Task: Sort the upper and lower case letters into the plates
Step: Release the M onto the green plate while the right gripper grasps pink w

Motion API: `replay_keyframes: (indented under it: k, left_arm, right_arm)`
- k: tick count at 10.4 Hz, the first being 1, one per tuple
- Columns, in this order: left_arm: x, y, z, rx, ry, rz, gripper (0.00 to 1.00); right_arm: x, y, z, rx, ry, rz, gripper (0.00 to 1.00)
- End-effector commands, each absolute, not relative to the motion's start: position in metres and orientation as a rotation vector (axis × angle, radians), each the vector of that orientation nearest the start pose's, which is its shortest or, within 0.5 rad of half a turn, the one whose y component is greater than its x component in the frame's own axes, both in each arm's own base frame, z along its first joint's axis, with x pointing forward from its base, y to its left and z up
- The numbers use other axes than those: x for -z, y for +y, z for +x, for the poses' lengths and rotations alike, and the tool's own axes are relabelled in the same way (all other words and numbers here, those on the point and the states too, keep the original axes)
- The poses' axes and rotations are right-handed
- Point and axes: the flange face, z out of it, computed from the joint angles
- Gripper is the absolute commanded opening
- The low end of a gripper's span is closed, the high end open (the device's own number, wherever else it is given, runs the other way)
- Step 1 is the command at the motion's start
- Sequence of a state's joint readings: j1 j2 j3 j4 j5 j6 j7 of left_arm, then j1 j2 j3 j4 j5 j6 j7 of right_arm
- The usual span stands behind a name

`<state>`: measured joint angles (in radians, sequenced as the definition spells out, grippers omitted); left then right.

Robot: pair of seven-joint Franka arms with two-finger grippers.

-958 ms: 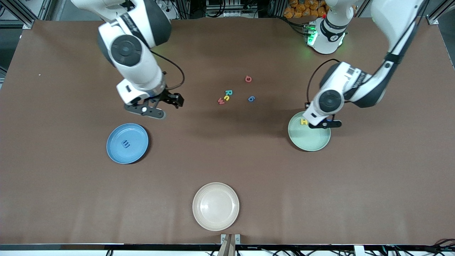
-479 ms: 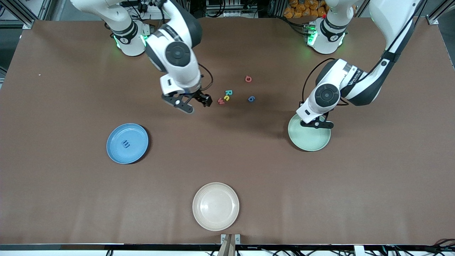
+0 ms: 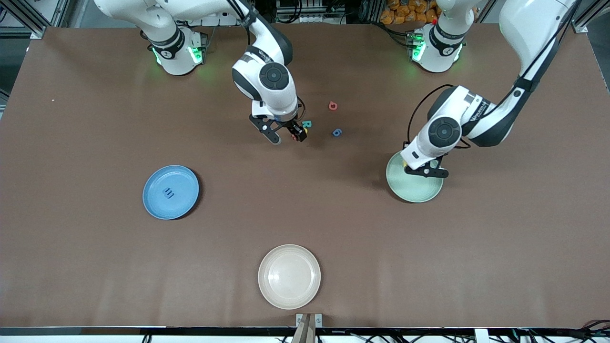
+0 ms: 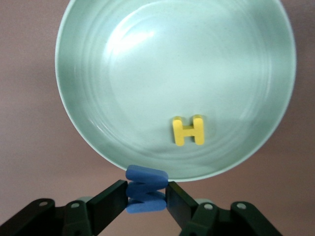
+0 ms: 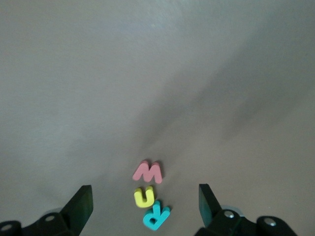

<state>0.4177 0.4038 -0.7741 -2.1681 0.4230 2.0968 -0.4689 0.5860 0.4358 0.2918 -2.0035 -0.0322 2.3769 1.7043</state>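
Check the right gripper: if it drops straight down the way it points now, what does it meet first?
Probably the letter cluster. The right gripper hangs open over the pink w, yellow u and teal R, all between its fingers. The u looks most central, though height is unclear.

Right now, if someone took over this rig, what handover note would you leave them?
Left gripper: shut on a blue letter, over the pale green plate, which holds a yellow H.
Right gripper: open, over the loose cluster of pink letter, yellow letter and teal R.
Blue plate: one dark blue letter.
Red letter and another blue one lie loose beside the cluster.
Left: drop the held letter, sort the five loose ones.
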Motion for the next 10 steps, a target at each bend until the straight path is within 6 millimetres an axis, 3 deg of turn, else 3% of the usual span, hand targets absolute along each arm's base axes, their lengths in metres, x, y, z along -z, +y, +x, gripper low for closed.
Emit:
replay_keyframes:
  k: [1,2,4,5,7,10]
  left_arm:
    - [-0.234,-0.167,0.499,-0.383,0.327,-2.936,0.18]
    - [-0.235,-0.166,0.5,-0.383,0.358,-2.937,0.23]
    - [-0.234,-0.165,0.501,-0.386,0.367,-2.938,0.23]
    - [-0.234,-0.166,0.501,-0.385,0.372,-2.938,0.39]
    - [-0.236,-0.167,0.502,-0.378,0.37,-2.94,1.0]
    - [-0.235,-0.167,0.502,-0.382,0.366,-2.941,1.0]
  right_arm:
    - [-0.221,0.462,0.38,-0.145,1.32,-2.879,0.94]
    - [-0.213,0.464,0.381,-0.119,1.366,-2.843,0.93]
    - [-0.205,0.467,0.381,-0.108,1.41,-2.811,0.92]
    - [-0.199,0.47,0.377,-0.109,1.42,-2.809,0.92]
    - [-0.187,0.474,0.371,-0.084,1.446,-2.789,0.89]
    - [-0.182,0.481,0.366,-0.082,1.466,-2.76,0.83]
